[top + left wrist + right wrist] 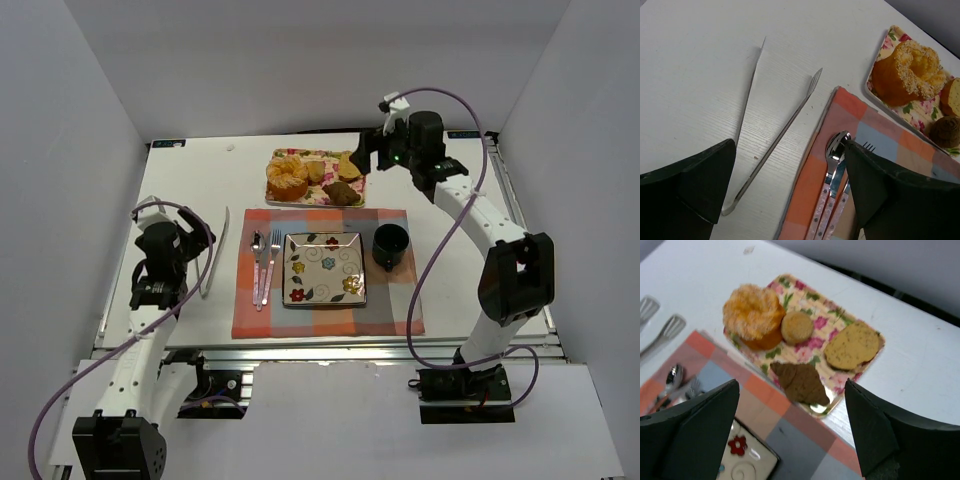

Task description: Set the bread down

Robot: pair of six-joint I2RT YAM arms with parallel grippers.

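**Worktop** (200, 180), with the checked placemat (390, 300) as the reference for position.

- **Tray** (840, 315): just beyond the placemat's far edge, carrying all the bread.
- **Plate** (324, 268): at the placemat's centre, bare.
- **Right claw** (366, 152): hovers beyond the placemat's far edge, over the tray, with its jaws spread wide and holding nothing.
- **Left claw** (790, 145): off the placemat's left edge, above the tongs (775, 140), with its jaws likewise apart and empty.
- **Mug** (391, 246): on the placemat's right half.
- **Bread:** ring bun (752, 315), flat slice (852, 345), dark croissant (800, 382) nearest the placemat, and small round roll (797, 327).

**Step in hand, as judged:** the reach toward the bread, with no piece lifted yet.

**Next move:** the left claw needs to descend to the tongs, while all the bread stays on the tray. The croissant lies most nearly between the right claw's jaws, but which piece is meant cannot be told.
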